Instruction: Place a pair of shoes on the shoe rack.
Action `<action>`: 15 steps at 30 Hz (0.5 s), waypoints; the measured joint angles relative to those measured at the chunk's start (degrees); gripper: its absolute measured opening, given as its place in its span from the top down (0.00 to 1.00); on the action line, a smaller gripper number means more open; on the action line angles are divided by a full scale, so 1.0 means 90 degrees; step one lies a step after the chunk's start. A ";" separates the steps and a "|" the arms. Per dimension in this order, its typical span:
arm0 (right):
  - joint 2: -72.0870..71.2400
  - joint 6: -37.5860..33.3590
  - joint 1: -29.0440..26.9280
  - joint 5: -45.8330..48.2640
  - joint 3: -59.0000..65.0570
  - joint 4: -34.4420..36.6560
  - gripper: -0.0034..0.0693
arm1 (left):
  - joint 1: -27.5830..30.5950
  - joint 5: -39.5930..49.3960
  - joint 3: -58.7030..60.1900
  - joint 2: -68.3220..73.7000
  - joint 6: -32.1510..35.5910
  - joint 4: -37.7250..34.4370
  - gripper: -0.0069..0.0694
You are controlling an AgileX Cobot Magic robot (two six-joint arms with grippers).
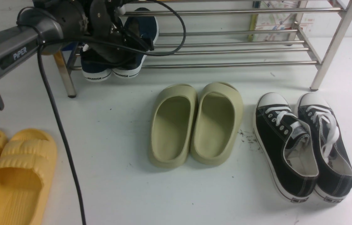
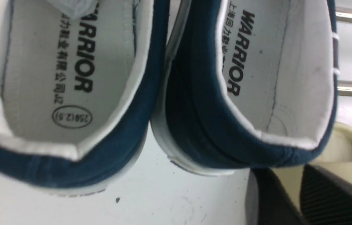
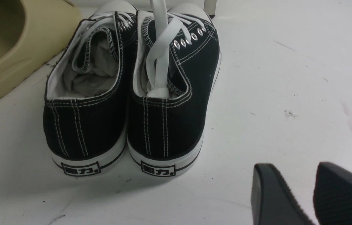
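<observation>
Front view: one pair of navy-blue canvas slip-ons (image 1: 127, 73), white-soled, heels toward me, seated on the lower tier of the stainless-steel rack (image 1: 225, 65) at its left end, partly hidden by my left arm (image 1: 69, 25). Heels lettered, projecting past the front bar; soles clear of the bench (image 1: 110, 131). Left wrist view: the same pair, side by side, white linings and lettered insoles showing, with a piece of white stuffing (image 2: 74, 4) inside one shoe. My left jaws (image 2: 286, 171): apart, a narrow gap between them, nothing gripped, close by the heels. My right jaws (image 3: 296, 165): apart and unladen, over bare bench near the black lace-ups (image 3: 166, 125). Also listed, on the bench: one pair of olive-green foam slides (image 1: 172, 128), adjacent, in front of the rack; the black lace-ups, white toe caps pointing toward the rack, side by side and to the right of the slides; one pair of yellow slippers (image 1: 22, 175), at the near left, one partly hidden by my arm. Behind the rack, toward its right end: one printed panel (image 1: 275, 25), pale with coloured markings, seen between the bars.
</observation>
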 joint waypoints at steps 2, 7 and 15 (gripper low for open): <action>0.0000 0.0000 0.0000 0.0000 0.0000 0.0000 0.61 | 0.0012 0.0165 0.0000 -0.0209 0.0048 0.0006 0.55; 0.0000 0.0000 0.0000 0.0000 0.0000 0.0000 0.61 | 0.0044 0.0782 0.0000 -0.1095 0.0298 0.0019 0.49; 0.0000 0.0000 0.0000 0.0000 0.0000 0.0000 0.61 | 0.0044 0.1384 0.0731 -0.3157 0.0440 0.0087 0.68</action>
